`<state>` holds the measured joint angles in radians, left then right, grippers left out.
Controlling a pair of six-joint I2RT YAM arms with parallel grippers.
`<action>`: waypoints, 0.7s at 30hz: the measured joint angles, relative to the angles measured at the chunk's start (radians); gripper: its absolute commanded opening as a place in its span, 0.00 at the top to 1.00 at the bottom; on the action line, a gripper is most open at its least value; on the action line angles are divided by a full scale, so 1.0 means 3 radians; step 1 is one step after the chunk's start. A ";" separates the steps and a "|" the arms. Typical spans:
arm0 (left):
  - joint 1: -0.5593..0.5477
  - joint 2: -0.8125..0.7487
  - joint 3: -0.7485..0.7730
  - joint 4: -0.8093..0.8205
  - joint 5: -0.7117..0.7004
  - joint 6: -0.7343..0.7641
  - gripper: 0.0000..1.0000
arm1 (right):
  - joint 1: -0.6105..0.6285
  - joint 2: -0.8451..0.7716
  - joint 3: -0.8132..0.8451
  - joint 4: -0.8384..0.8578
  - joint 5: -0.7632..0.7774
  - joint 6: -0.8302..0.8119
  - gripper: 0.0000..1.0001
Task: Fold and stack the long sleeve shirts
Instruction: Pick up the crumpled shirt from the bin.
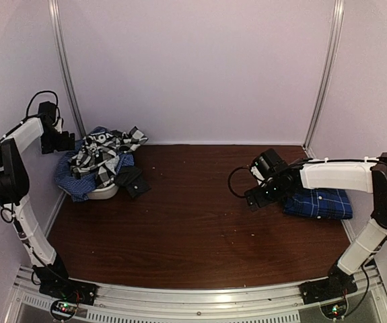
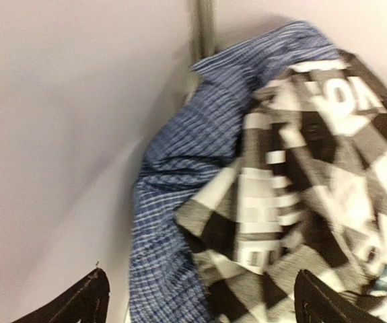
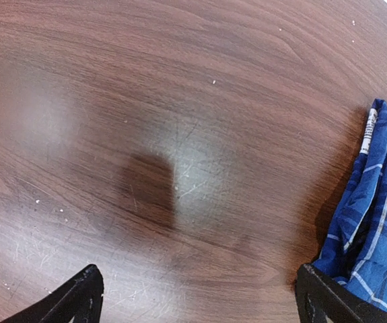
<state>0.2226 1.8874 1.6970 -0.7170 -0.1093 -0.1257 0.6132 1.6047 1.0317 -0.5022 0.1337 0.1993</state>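
The table (image 1: pixel 193 229) carries a heap in its far left corner — the black-and-white check shirt (image 1: pixel 106 151) crumpled over a blue striped cloth (image 2: pixel 173 188). The royal blue plaid shirt (image 1: pixel 318 202) lies folded at the right edge, just beside the right gripper (image 3: pixel 196 303), spread wide over bare wood. The left gripper (image 2: pixel 200 306) hovers by the heap — wide too, holding nothing. A small black cloth piece (image 1: pixel 131 180) touches the heap.

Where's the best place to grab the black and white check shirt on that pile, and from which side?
Probably a raised fold on top of the check shirt, coming from the left, where the open left hand faces it. It lies bunched over the blue shirt, so a high pinch should lift it alone.
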 measured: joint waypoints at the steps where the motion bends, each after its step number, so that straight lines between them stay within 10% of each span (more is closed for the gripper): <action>1: -0.0023 -0.0123 -0.0070 0.0043 0.0184 -0.0011 0.02 | 0.0017 0.0014 0.0001 0.0000 0.0000 0.0014 0.00; 9: -0.0430 0.0027 -0.0116 0.0320 0.0801 -0.0084 0.24 | 0.0112 0.0043 0.0080 -0.0008 0.0005 0.0061 0.00; 17: -0.0518 0.0412 -0.0192 0.0380 0.0882 -0.0182 0.91 | 0.0167 0.0031 0.0079 -0.0020 0.0020 0.0139 0.00; 21: -0.0538 0.0042 -0.0473 0.0581 0.1052 -0.0252 1.00 | 0.0191 -0.0014 0.0053 -0.0025 0.0043 0.0172 0.00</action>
<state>0.0612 1.8999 1.5551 -0.5426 0.2062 -0.2012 0.6704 1.6005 1.0477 -0.5098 0.1467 0.2508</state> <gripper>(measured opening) 0.044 0.996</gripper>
